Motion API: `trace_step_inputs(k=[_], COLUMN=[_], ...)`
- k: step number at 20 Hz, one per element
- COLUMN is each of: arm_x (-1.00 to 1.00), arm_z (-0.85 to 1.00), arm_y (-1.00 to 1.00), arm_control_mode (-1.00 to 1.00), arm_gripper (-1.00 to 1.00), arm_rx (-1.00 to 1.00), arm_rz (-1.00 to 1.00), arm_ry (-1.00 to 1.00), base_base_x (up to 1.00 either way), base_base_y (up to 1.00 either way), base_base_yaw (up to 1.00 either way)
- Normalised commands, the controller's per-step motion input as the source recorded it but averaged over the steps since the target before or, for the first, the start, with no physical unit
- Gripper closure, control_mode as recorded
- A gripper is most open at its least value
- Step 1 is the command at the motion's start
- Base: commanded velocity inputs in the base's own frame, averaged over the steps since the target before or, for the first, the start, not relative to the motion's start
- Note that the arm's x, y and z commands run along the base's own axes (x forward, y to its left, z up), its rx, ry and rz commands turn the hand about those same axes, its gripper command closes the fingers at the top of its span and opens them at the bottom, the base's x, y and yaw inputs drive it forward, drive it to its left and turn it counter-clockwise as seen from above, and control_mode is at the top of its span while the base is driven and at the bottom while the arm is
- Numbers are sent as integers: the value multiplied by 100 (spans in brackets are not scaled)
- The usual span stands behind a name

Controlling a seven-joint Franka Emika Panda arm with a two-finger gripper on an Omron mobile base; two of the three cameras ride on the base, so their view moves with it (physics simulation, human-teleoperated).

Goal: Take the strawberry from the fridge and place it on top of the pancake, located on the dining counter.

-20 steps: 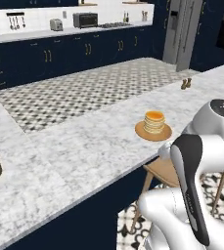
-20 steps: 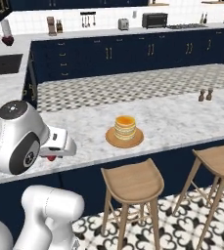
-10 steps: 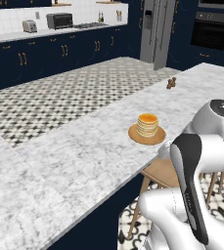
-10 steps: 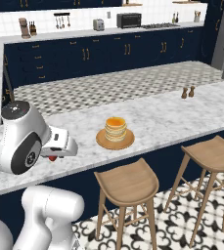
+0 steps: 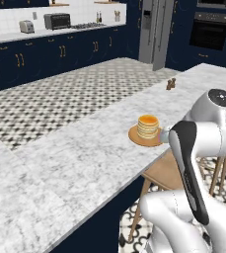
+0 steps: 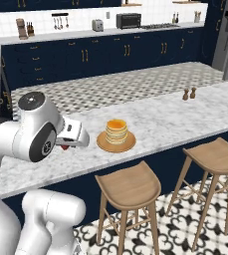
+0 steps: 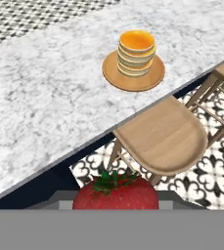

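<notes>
I had the pincer clenched on the strawberry, at 6 o'clock in the hand view, off the bench edge above the floor. Pancake sat at 12. Risk, as I judged it: berry slipping over the stool, or rolling off the stack's top.

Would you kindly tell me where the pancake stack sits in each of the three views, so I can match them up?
Left base view: the pancake is right of centre, near the dining counter's front edge, beside the arm.
Right base view: the pancake is at centre, above the left wooden stool.
Hand view: the pancake is at upper centre, beyond the same stool.
Shared landmark: its round tan plate.
</notes>
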Motion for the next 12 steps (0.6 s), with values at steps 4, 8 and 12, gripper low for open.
trace_step_inputs(k=[4, 8, 12], arm_x=[100, 99, 99], arm_z=[0, -5, 0], arm_y=[-29, -20, -31], arm_control_mode=[-100, -100, -100], arm_gripper=[100, 100, 100], arm_rx=[4, 0, 3], arm_rz=[-27, -37, -34], arm_ry=[-3, 3, 10], base_base_x=[0, 0, 0], base_base_y=[0, 0, 0], base_base_yaw=[0, 0, 0])
